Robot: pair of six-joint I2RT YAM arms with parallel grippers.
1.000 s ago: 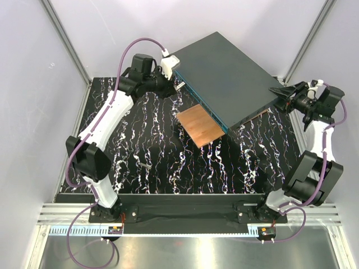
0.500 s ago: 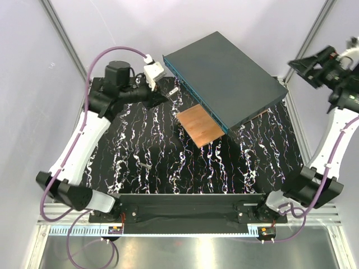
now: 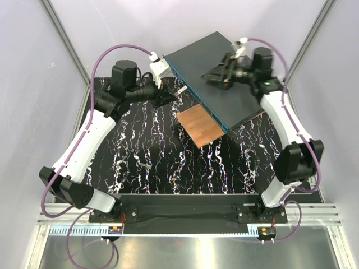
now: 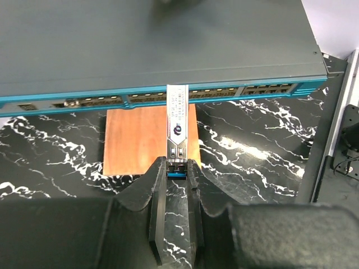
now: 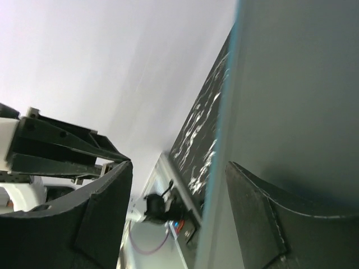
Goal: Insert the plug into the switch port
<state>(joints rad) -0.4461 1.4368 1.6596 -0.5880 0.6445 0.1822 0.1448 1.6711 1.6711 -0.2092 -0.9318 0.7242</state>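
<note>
Left gripper (image 4: 176, 168) is pinching the plug (image 4: 177, 120) by its rear, blue-tab end. The jaws are pressing together on it, and the silver body is pointing straight out at the switch. Right gripper (image 5: 178, 168) is hanging spread wide over the switch lid, holding nothing. Can't tell if a finger is touching the lid.

Largest first:
- Switch (image 3: 224, 70) is lying diagonally at the far side of the table (image 3: 140, 151), teal face (image 4: 67, 102) toward the left arm.
- Copper plate (image 4: 134, 140) is sticking out from under that face, directly below the plug.
- In the left wrist view, the plug tip is overlapping the port row about mid-face. Can't tell if it is in a socket or just in front of one.
- Target switch port (image 4: 151, 98) is one of many identical sockets, so picking the right one is on the wrist view.

My read on doing the insertion well:
- Plug axis needs to be running square to the teal face and level with the port row, not angling down at the plate.
- Tip should be centring on one opening, not riding a divider.
- Push slow and straight. The box looks free to slide back, so bracing the lid with the right arm should help.
- The grip is far back on the plug, so any side load is likely tilting it. Back off rather than force.
</note>
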